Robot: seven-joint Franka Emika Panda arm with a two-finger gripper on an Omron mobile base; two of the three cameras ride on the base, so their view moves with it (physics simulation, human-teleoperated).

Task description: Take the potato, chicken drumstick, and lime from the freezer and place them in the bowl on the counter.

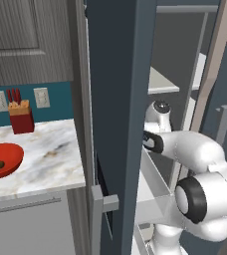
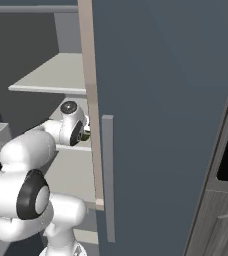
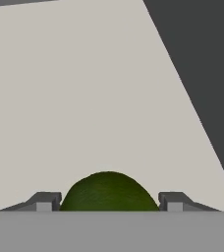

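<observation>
Left base view gives me the big picture first: the freezer (image 1: 116,99) stands open with my arm reaching in over its pale inner shelves, and off to the left the counter (image 1: 41,154) carries the bowl (image 1: 3,160), which already has a small brown piece in it; I can't tell from here whether that is the potato or the drumstick.

Down on the hand camera, the lime (image 3: 108,192) sits on the pale shelf floor right between my two fingertips, the gripper (image 3: 106,202) spread wide with a tip flanking each side. The tips look right up against the fruit or just off it; I can't say they are pressing on it.

To do this well, I judge I should keep the hand centred as it is and close slowly and evenly so the ball doesn't squirt forward, then lift straight before backing out past the door frame.

As for heading, the lime reads as a round dome with no clear long axis or pointing end.
</observation>
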